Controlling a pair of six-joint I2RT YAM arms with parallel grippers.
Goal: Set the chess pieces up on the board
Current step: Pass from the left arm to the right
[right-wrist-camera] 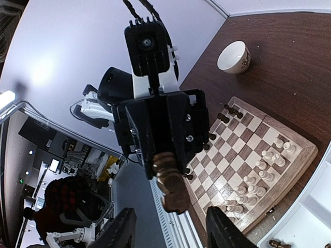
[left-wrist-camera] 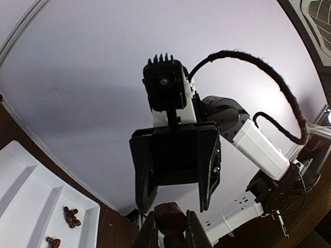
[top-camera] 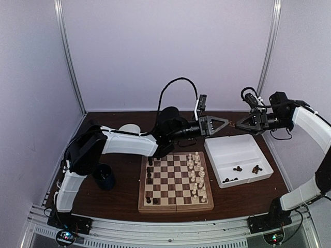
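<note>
Left gripper (left-wrist-camera: 170, 228) at the bottom edge, fingers (left-wrist-camera: 148, 232) closed on a dark brown chess piece (left-wrist-camera: 169, 216), rounded end up. Facing it head-on: right gripper (left-wrist-camera: 176, 178), black, jaws spread, nothing between them; its wrist camera (left-wrist-camera: 165, 85) sits above. Black cable (left-wrist-camera: 282, 85) loops to the right. Lower left, white tray (left-wrist-camera: 31, 196) on dark table (left-wrist-camera: 111, 227); a few dark pieces (left-wrist-camera: 71, 217) lie in its near compartment.

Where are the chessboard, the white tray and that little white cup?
chessboard (top-camera: 173, 180): top view, on the bare middle squares.
white tray (top-camera: 232, 149): top view, on its bare floor.
white cup (right-wrist-camera: 234, 57): right wrist view, on the cup's middle.
</note>
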